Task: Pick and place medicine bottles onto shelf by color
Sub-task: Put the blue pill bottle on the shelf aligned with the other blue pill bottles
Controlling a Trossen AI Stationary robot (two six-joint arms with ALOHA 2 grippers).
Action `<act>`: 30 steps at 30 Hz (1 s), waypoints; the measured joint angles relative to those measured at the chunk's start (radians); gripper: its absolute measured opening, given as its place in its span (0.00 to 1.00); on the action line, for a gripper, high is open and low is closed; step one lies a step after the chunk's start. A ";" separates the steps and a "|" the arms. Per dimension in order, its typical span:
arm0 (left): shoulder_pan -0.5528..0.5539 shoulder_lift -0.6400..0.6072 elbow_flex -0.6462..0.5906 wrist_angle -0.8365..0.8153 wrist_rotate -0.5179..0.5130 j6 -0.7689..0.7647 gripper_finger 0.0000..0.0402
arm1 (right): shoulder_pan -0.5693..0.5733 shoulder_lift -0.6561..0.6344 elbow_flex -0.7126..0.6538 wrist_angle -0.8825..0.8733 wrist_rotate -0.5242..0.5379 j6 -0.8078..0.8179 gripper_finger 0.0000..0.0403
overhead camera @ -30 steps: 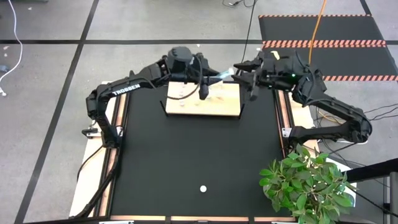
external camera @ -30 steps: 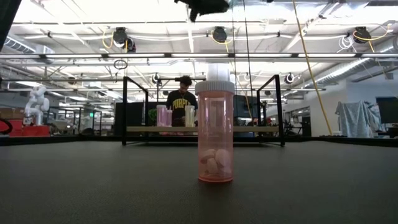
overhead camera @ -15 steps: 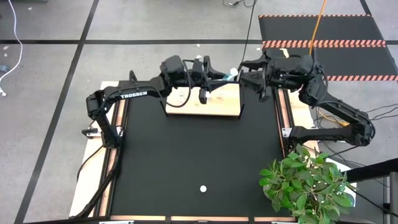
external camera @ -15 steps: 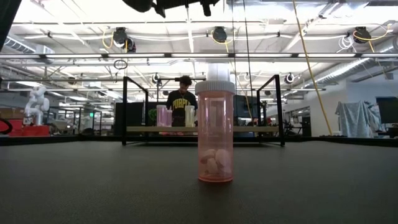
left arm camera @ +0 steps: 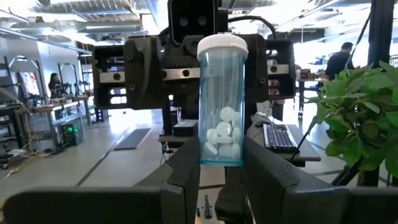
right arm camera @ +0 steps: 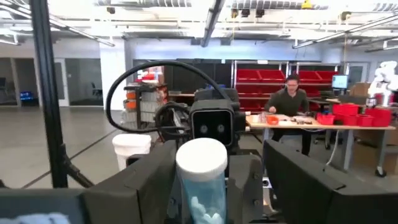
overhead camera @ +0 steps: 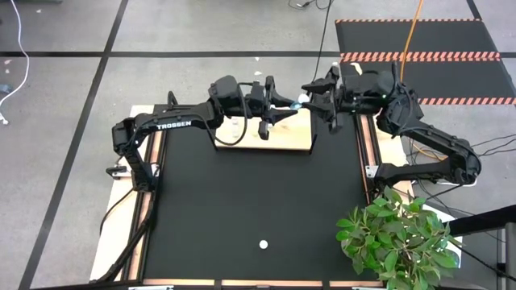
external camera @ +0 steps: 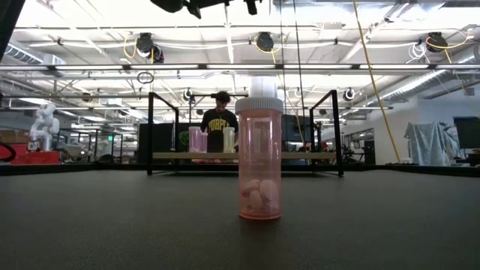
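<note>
The left gripper (left arm camera: 214,171) clamps a blue bottle (left arm camera: 222,102) above the shelf (overhead camera: 286,138) edge; the right gripper (right arm camera: 214,180) straddles it, wide.

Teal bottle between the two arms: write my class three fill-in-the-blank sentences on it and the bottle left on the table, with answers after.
1. The left gripper grips a teal bottle whose cap is ____.
2. The right gripper faces it with jaws ____ on either side of the bottle.
3. The lone bottle standing on the black table is ____ in colour.

Answers: white; open; pink
</note>
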State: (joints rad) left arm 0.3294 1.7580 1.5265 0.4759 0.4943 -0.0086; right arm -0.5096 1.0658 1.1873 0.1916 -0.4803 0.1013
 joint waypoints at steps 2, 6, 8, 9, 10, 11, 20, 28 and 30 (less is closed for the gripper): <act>0.000 0.000 0.000 0.000 0.003 0.000 0.25 | -0.004 0.001 0.000 -0.001 -0.031 0.000 0.55; 0.000 0.000 0.000 -0.003 0.003 0.000 0.25 | -0.007 0.009 0.000 -0.001 -0.068 0.004 0.50; 0.000 0.000 0.000 -0.009 0.003 0.000 0.25 | -0.007 0.017 0.000 -0.003 -0.072 0.011 0.48; 0.000 0.000 0.000 -0.015 0.003 0.000 0.25 | -0.007 0.019 0.000 -0.004 -0.075 0.012 0.46; 0.000 0.000 0.000 -0.024 0.003 0.000 0.25 | -0.007 0.022 0.000 -0.003 -0.081 0.012 0.45; 0.000 0.000 0.000 -0.034 0.003 0.002 0.25 | -0.007 0.024 0.000 0.001 -0.098 0.012 0.44; 0.000 0.000 0.000 -0.055 0.003 0.006 0.25 | -0.007 0.028 0.000 -0.001 -0.124 0.018 0.32; 0.001 0.000 0.000 -0.063 0.003 0.006 0.25 | -0.007 0.028 0.000 -0.021 -0.124 0.018 0.28; 0.005 0.000 0.000 -0.084 0.001 0.005 0.27 | -0.007 0.028 0.000 -0.034 -0.120 0.017 0.29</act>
State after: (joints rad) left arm 0.3346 1.7580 1.5265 0.3922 0.4953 -0.0031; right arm -0.5167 1.0939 1.1877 0.1576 -0.6004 0.1186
